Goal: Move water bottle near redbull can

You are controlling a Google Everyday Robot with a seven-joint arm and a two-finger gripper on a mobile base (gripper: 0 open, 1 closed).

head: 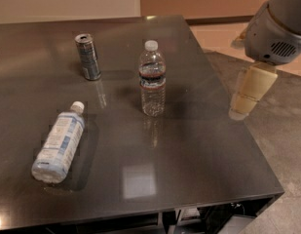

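Left of the end effector [241, 107], grip state unclear, stands the water bottle [152, 80].

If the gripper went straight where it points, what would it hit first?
Probably the table near its right edge. The gripper hangs there pointing down, well right of the water bottle. Depth is unclear; it might miss onto the floor.
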